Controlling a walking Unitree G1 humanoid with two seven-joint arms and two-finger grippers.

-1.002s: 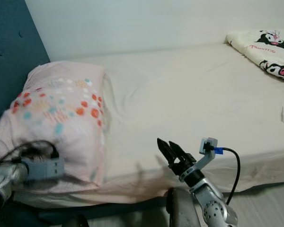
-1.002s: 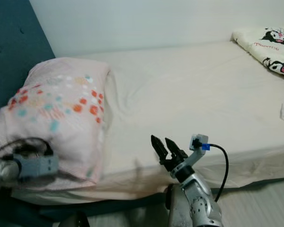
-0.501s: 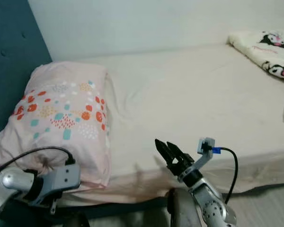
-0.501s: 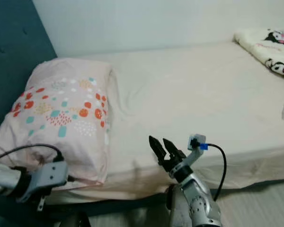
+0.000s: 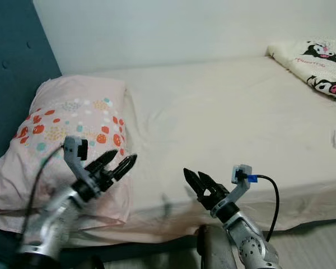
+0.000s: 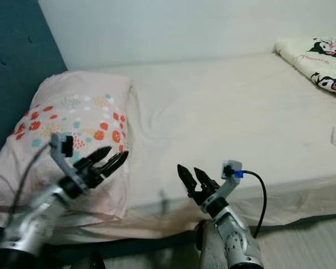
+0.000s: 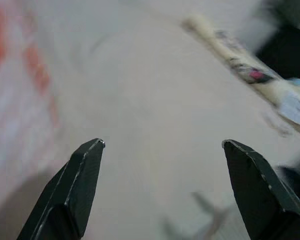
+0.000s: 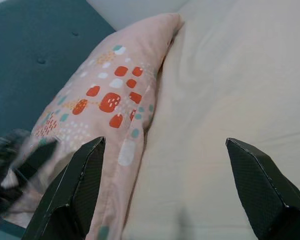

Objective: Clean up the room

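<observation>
Pink pillow [image 5: 73, 120] lies just under the open left pincer [image 5: 119, 163] — a snagged cover could drag it off the bed [image 5: 224, 106]; right pincer [image 5: 197, 179] open too.

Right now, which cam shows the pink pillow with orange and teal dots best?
Right wrist view: the pink dotted pillow is sharp and nearly unobstructed. In the eye views the left end effector overlaps it. The left wrist view catches a blurred edge.

Left end effector [image 5: 119, 163] raised, fingers apart, empty. Right end effector [image 5: 196, 180] lower, fingers apart, empty.
</observation>
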